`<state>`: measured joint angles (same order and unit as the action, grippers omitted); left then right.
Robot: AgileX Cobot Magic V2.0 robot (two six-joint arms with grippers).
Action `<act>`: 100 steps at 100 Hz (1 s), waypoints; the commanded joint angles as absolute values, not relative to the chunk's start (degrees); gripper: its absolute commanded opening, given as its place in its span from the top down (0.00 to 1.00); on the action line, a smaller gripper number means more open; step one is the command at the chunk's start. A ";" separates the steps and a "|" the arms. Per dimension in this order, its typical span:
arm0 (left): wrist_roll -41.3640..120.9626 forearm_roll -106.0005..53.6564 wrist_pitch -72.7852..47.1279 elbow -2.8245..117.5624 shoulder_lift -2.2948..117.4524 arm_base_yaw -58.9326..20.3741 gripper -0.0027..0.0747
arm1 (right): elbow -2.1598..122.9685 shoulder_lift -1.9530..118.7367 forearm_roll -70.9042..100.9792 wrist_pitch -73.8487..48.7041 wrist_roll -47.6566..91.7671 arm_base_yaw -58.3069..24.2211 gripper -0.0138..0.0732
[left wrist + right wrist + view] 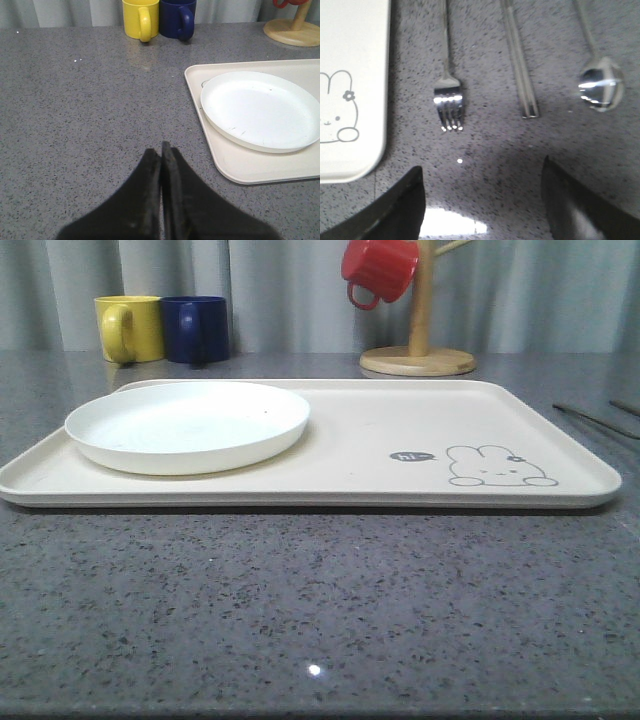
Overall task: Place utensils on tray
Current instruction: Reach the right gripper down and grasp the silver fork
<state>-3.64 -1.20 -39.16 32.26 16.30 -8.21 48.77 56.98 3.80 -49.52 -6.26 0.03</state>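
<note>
Utensils off tray (350,75): 1 fork (448,102), chopsticks (522,75) (prob. 2), 1 spoon (601,87); right end effector (482,200) apart, left (161,150) together.

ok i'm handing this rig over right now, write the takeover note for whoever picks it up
Left gripper: shut, empty, over bare countertop to the left of the tray.
Right gripper: open, empty, hovering above the cutlery.
Fork, chopsticks and spoon lie side by side on the counter to the right of the tray, the fork nearest it.
The tray carries a white plate on its left half; the rabbit end is bare.
Done: nothing placed yet.
Left: all three utensils go onto the tray.
</note>
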 commanded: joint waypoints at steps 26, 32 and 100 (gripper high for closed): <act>-4.17 -1.67 -35.11 33.76 16.97 -8.71 0.99 | 68.95 79.57 5.30 -60.11 -5.77 -2.09 0.30; -4.17 -1.67 -35.11 33.76 16.97 -8.71 0.99 | 71.33 82.60 5.30 -60.78 -5.77 -2.31 0.30; -4.17 -1.67 -35.11 33.76 16.97 -8.71 0.99 | 81.83 99.29 5.36 -62.37 -5.77 -2.79 0.44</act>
